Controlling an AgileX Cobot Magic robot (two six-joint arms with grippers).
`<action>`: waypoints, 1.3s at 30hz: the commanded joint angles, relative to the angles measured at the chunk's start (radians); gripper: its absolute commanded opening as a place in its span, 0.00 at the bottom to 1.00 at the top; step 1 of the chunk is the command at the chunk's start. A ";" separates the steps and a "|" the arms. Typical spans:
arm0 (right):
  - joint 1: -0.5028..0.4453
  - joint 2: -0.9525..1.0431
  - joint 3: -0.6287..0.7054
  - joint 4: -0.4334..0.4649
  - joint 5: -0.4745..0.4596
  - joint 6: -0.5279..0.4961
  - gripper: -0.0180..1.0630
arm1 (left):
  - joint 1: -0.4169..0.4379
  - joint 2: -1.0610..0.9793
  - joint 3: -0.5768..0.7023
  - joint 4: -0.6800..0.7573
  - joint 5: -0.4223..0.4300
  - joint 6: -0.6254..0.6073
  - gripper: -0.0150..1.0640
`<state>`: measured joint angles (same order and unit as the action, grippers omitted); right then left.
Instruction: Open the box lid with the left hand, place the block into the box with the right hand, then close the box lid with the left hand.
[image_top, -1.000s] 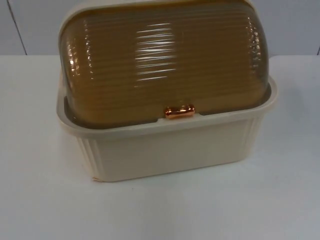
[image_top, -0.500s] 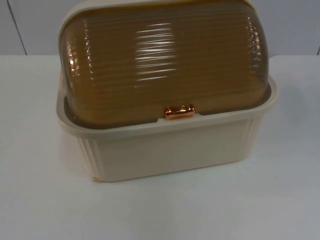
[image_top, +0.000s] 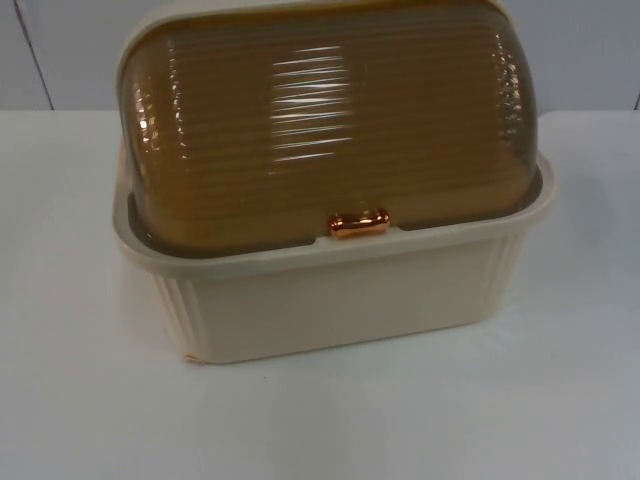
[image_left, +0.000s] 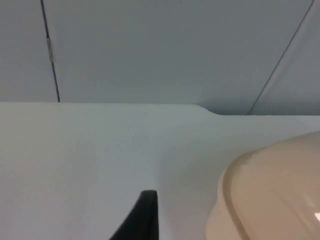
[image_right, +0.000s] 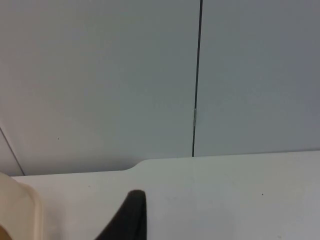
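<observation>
A grey partition wall (image_top: 590, 50) backs the white tabletop (image_top: 560, 400). On it stands a cream bread box (image_top: 340, 300), its ribbed amber roll-top lid (image_top: 330, 120) fully down, with the copper handle (image_top: 359, 224) at the front rim, where a pull from that side can reach it. No block can be made out. The left end effector (image_left: 142, 220) waits low over the tabletop just beside the box's cream corner; the right end effector (image_right: 130, 217) likewise waits at the other side. I cannot tell the spread of either.

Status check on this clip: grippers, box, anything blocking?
Left gripper beside box, above table; right gripper likewise. Brown lid shut, copper handle untouched. No obstruction seen.
</observation>
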<state>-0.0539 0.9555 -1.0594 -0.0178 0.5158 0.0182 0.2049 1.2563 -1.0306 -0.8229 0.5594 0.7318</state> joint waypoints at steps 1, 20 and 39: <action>-0.002 -0.007 -0.003 0.003 -0.009 -0.006 0.98 | 0.003 0.000 -0.001 0.005 0.005 -0.035 0.96; -0.002 -0.043 -0.003 0.003 -0.104 -0.003 0.98 | 0.003 -0.018 -0.001 -0.016 -0.032 -0.030 0.96; -0.004 0.009 0.058 0.005 0.196 0.038 0.98 | 0.003 -0.183 -0.001 -0.038 -0.002 0.139 0.96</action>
<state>-0.0539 0.9570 -1.0027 -0.0146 0.6708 0.0487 0.2049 1.1052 -1.0306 -0.8601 0.5641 0.8491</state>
